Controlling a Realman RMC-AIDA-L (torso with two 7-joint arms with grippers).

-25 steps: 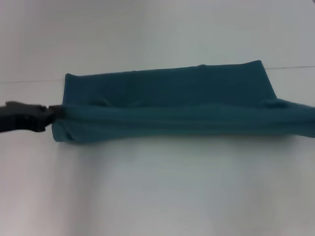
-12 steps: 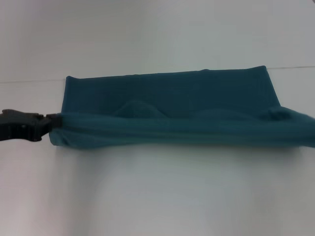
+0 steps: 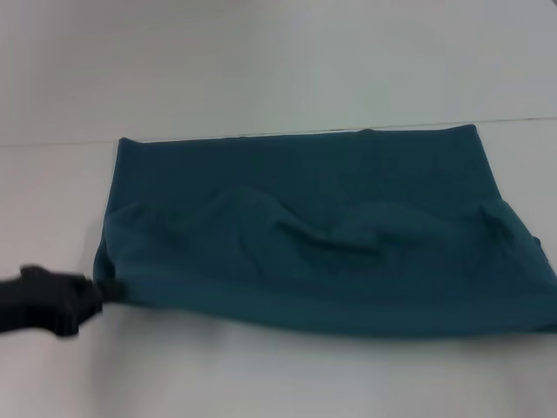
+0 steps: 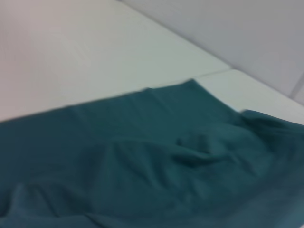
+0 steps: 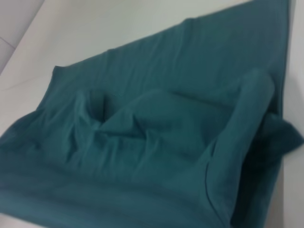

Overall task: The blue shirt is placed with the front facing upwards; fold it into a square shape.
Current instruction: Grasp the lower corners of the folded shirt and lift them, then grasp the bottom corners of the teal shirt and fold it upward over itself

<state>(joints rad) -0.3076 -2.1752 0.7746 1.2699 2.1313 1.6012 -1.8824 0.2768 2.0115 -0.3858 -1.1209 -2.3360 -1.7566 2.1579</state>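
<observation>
The blue shirt [image 3: 305, 235] lies across the white table [image 3: 261, 383] as a wide teal band with soft ridges in its middle. No lettering shows. My left gripper [image 3: 97, 292] sits at the shirt's near left corner, shut on the fabric edge. The right gripper is out of the head view past the right edge, where the shirt's near right corner runs out of frame. The left wrist view looks along the rumpled shirt [image 4: 142, 166]. In the right wrist view the shirt [image 5: 142, 133] has a raised fold close to the camera. Neither wrist view shows fingers.
A thin seam [image 3: 52, 143] crosses the white table behind the shirt. Bare table surface lies in front of the shirt and behind it.
The left gripper has moved toward me, drawing the shirt's near edge with it. The shirt has gone from a narrow bunched strip to a much deeper band.
</observation>
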